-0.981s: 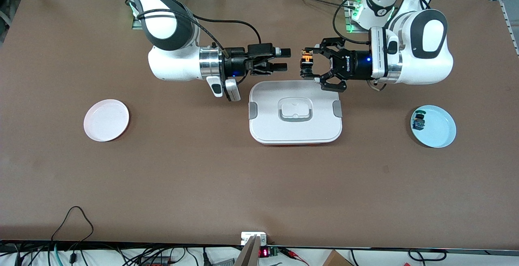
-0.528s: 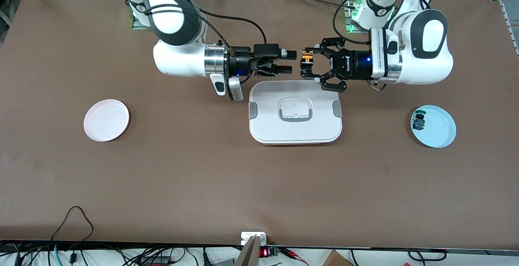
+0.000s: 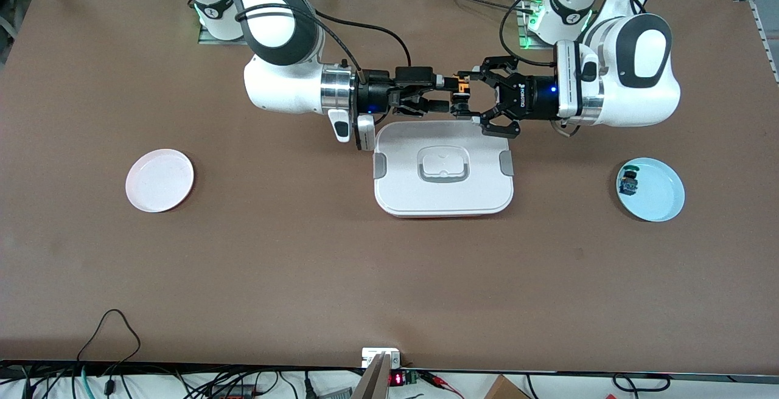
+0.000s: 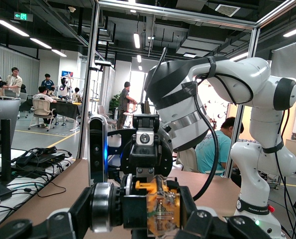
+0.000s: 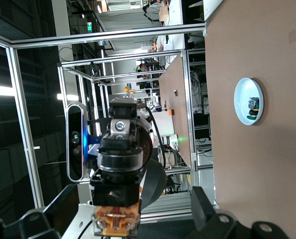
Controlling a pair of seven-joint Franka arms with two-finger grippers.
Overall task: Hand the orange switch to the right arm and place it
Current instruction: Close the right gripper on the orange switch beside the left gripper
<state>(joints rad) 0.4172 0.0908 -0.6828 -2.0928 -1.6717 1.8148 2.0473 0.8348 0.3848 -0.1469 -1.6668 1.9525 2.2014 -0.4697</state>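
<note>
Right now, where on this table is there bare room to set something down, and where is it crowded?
Bare tabletop lies between the pink plate and the white lidded box, and along the whole edge nearest the front camera. Crowded: above the box, the left gripper holds the orange switch with the open right gripper around it. The blue plate holds another switch.

1. This is a robot lab in a big open office.
2. Two white robot arms (image 3: 286,76) stand at a brown table (image 3: 304,265).
3. A metal frame (image 4: 95,74) surrounds it.
4. People (image 4: 48,92) sit at desks nearby.
</note>
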